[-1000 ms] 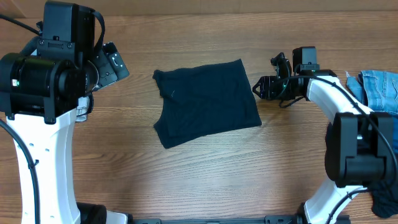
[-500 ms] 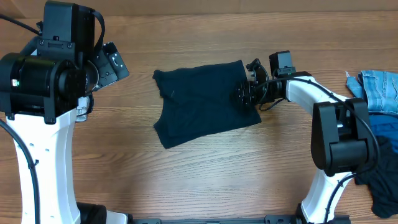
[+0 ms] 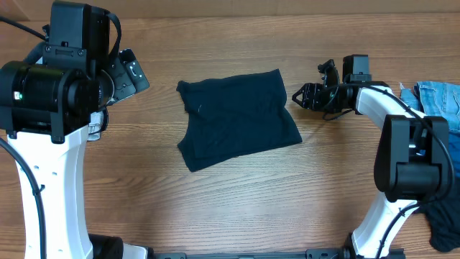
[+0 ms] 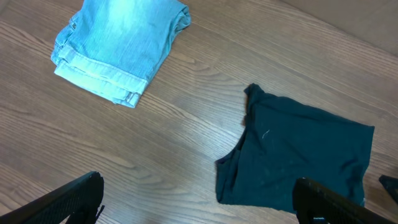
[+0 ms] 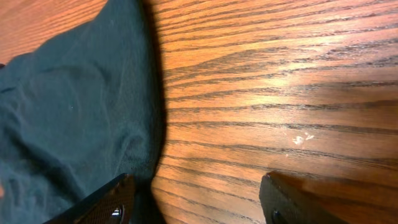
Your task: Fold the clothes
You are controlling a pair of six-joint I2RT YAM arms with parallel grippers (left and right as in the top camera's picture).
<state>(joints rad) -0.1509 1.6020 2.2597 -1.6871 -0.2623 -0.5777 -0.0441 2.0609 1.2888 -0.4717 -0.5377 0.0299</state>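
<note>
At the left edge of the wooden table (image 3: pixel 237 208), the left gripper (image 3: pixel 131 72) hangs above the surface with its 2 fingers (image 4: pixel 68 199) spread wide and nothing between them. At mid-table, somewhat nearer the far edge, lies 1 dark navy garment (image 3: pixel 237 119), spread flat in a rough rectangle with slightly crooked edges. Just beside its right edge is the right gripper (image 3: pixel 298 96), its jaws apart and empty. In the right wrist view, 1 finger (image 5: pixel 106 202) sits over the cloth's border and the other over bare wood. At the right edge lies a folded light-blue denim piece (image 3: pixel 437 102), partly behind the right arm. A crumpled dark heap of cloth (image 3: pixel 445 224) fills the near right corner.
</note>
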